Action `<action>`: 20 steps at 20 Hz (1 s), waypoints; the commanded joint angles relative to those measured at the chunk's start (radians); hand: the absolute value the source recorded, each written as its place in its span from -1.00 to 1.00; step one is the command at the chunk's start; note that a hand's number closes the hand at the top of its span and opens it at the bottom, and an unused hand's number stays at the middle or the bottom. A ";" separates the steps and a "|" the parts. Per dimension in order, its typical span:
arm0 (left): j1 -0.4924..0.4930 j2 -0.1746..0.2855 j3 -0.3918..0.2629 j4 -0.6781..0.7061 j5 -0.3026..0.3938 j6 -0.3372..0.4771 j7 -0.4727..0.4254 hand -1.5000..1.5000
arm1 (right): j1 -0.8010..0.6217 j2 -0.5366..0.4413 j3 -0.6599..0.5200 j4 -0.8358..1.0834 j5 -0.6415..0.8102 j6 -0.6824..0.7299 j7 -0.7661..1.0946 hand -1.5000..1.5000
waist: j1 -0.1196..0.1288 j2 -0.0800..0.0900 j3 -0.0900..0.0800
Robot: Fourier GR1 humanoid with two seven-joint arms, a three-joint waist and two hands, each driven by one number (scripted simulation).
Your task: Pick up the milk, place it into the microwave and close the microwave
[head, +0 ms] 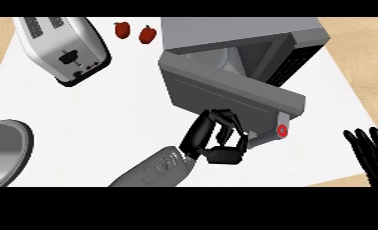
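On a white counter (pixel 88 124), a grey microwave (pixel 244 31) stands just right of centre. Its door (pixel 221 86) is swung partly open toward the viewer. Through the gap only pale inner walls and a round glass plate show, and whether the milk is inside cannot be told. No milk shows anywhere on the counter.

A chrome toaster (pixel 63 46) lies far left. The rim of a round metal vessel (pixel 15 146) shows at the left edge, its contents out of view.

The left hand (pixel 214 139) is clenched, its fingers curled against the door's lower outer edge and holding nothing visible. The right hand (pixel 363 149) rests at the right edge, fingers straight and released.

Two small red peppers (pixel 122 28) sit between the toaster and the microwave.

A milk carton would likely be light, with walls that give, so it is best grasped around its middle.
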 commanded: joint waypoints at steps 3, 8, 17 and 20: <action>-0.084 -0.004 0.033 0.000 0.118 0.143 -0.003 1.00 | -0.045 -0.060 -0.051 -0.048 -0.030 0.010 0.043 -1.00 | -0.036 0.009 -0.001; -0.171 -0.004 0.042 0.029 0.209 0.201 0.036 -1.00 | -0.066 -0.069 -0.064 -0.041 -0.069 0.017 0.059 -1.00 | -0.062 0.016 0.003; -0.241 -0.005 0.111 0.082 0.332 0.282 0.029 -1.00 | -0.201 -0.213 -0.243 -0.097 0.134 -0.073 0.041 1.00 | -0.097 0.034 -0.001; -0.258 -0.005 0.116 0.075 0.367 0.297 0.015 -1.00 | -0.229 -0.234 -0.263 -0.075 0.149 -0.077 0.036 1.00 | -0.100 0.042 0.001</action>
